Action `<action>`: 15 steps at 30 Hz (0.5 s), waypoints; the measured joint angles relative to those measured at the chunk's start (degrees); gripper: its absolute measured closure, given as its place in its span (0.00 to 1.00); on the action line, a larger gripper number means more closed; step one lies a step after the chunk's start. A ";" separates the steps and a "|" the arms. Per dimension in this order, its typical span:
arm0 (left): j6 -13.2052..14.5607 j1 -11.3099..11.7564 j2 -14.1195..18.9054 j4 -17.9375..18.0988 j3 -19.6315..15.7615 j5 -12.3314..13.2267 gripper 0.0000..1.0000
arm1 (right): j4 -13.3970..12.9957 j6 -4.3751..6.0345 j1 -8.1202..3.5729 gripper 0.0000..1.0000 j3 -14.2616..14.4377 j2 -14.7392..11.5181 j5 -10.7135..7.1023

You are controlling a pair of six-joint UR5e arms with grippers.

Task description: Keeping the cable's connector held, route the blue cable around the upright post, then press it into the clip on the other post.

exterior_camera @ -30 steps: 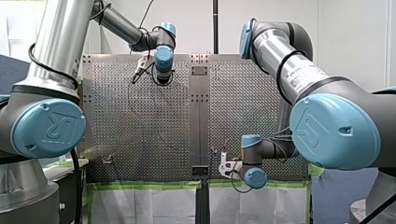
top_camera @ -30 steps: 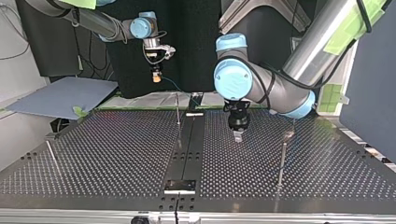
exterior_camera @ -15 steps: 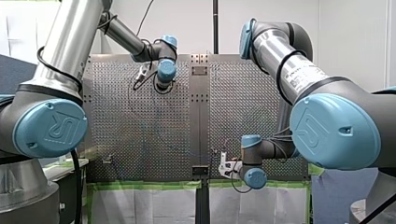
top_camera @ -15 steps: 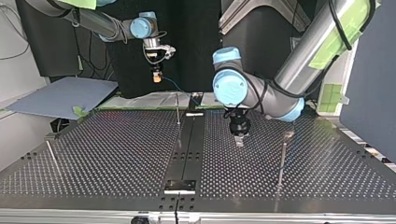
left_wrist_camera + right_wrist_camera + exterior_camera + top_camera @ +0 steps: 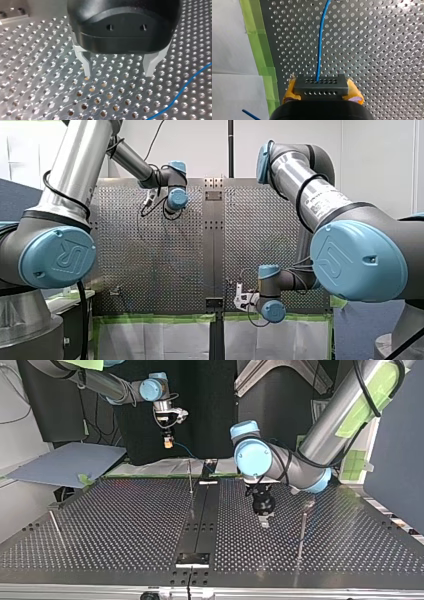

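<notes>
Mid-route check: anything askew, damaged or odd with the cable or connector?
Nothing stands out. The connector sits square between the yellow pads of my right gripper, the blue cable leaves it without kinks, and my left gripper hangs open over the table.

Silver tubular links (image 5: 75, 170) are being joined by grey elbows, each being capped by a light-blue round cover (image 5: 357, 257) embossed with "UR". Black cables (image 5: 81, 320) are being run alongside. Pale metal fingers (image 5: 86, 63) are being carried under my left gripper's (image 5: 119, 73) black housing; yellow pads (image 5: 290, 90) are being worn by my right gripper (image 5: 322, 91).
</notes>
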 joint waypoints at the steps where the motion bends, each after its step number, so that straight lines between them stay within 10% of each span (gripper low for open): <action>1: 0.02 0.12 -0.07 0.67 0.01 0.17 0.00 | 0.00 0.00 -0.01 1.00 0.00 0.01 0.00; 15: 3.25 2.20 -3.30 3.30 2.67 -2.52 0.00 | 0.03 -0.05 0.00 1.00 0.01 0.08 0.00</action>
